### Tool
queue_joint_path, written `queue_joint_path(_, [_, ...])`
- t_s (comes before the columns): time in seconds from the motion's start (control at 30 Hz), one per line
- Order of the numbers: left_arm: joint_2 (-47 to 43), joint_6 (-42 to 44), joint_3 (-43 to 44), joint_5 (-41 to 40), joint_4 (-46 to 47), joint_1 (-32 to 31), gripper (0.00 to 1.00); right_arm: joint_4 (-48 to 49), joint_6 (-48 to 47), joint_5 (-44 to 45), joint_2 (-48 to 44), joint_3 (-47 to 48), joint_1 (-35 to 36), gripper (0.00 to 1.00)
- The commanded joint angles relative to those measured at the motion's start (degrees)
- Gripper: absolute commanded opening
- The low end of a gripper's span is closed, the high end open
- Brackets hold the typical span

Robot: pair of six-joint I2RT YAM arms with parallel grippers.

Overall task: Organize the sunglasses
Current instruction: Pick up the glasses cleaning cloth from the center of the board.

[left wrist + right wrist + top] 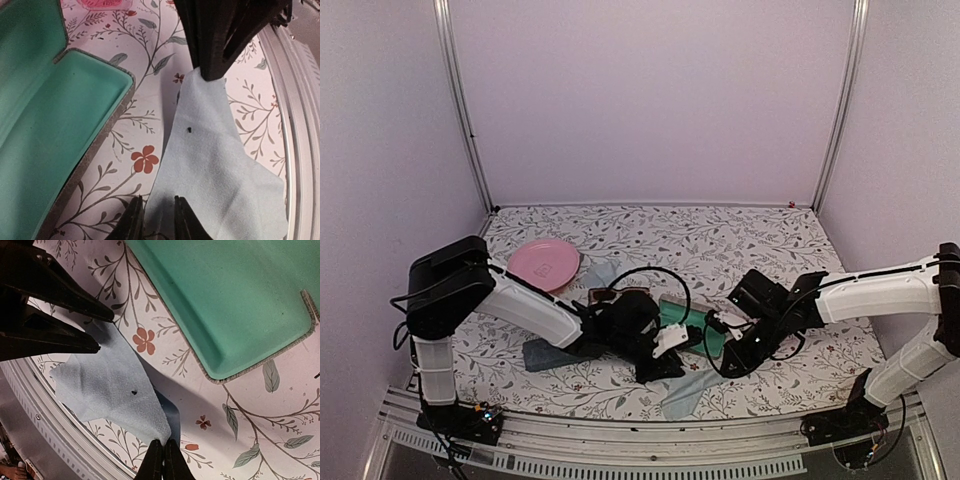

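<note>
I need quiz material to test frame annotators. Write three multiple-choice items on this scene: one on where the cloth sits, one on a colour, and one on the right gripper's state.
1. Where is the pale blue square cloth relative to the open oblong case?
A. Inside it.
B. Beside it, over the floral table.
C. Draped over its lid.

2. What colour is the case's lining?
A. Green.
B. Red.
C. White.

3. The right gripper is:
A. Wide open.
B. Shut on a corner of the cloth.
C. Shut on sunglasses.

Answers:
1 B: both wrist views show the cloth outside the case's rim, above the flowered surface.
2 A: the whole inside of the case is green.
3 B: in the right wrist view its fingertips meet on the cloth's corner.
</note>
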Motion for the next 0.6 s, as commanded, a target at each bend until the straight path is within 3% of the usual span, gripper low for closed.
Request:
queue_joint_path(0.0, [1.04,1.22,-2.31,-2.14,-3.96,-2.24,0.21,1.66,0.22,0.07,-1.09,-0.56,-0.33,0.07])
queue_joint_path(0.57, [-1.30,-0.63,-7.24,-3.73,1.75,-3.53,0.06,3.27,1.01,-0.75,-1.65,-1.41,-0.41,0.08])
